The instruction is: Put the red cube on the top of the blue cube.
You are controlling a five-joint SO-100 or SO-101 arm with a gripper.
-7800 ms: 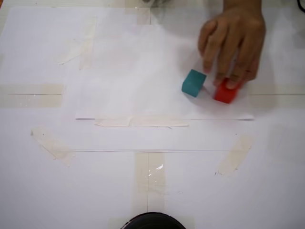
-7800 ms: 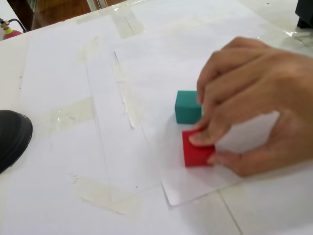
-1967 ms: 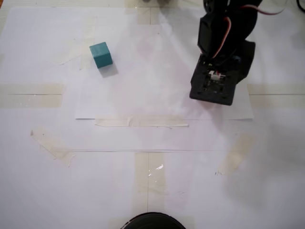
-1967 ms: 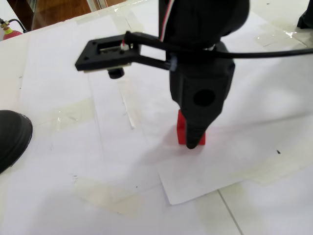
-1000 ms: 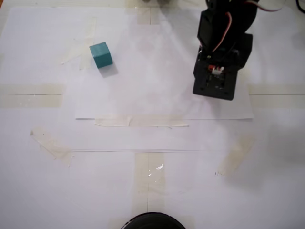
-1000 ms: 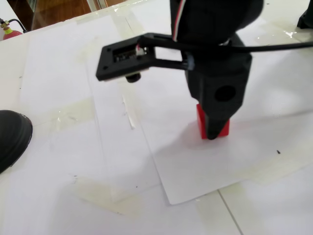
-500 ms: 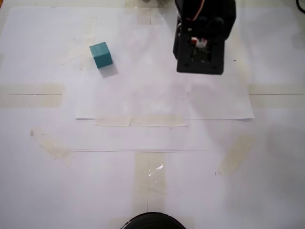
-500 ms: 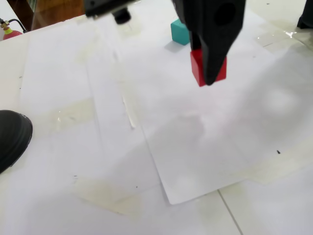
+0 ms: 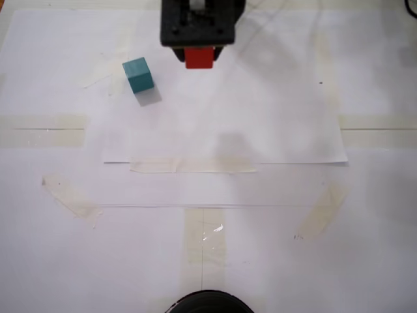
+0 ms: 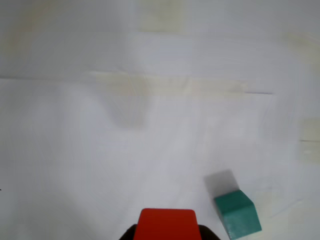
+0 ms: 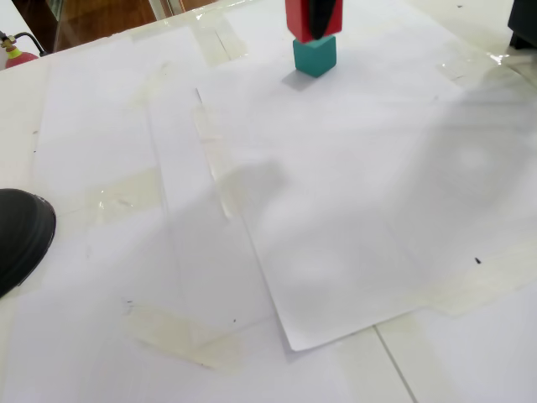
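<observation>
The red cube [image 9: 199,57] hangs in the air with my gripper [image 9: 199,49] shut on it, near the top edge of a fixed view. The blue cube [image 9: 138,74], teal in colour, rests on the white paper to the left of the red one, apart from it. In the wrist view the red cube [image 10: 166,225] fills the bottom middle between dark finger parts, and the blue cube [image 10: 237,214] lies lower right. In another fixed view a black finger crosses the red cube [image 11: 300,17], which is high above the table over the blue cube [image 11: 315,54].
White paper sheets [image 9: 273,130] taped down with several beige tape strips [image 9: 193,167] cover the table. A black rounded object [image 9: 208,304] sits at the near edge, also at the left [image 11: 21,235] in another fixed view.
The gripper closed on the red cube, lifted it off the paper and carried it left across the sheet toward the blue cube. The blue cube has not moved in the last two seconds.
</observation>
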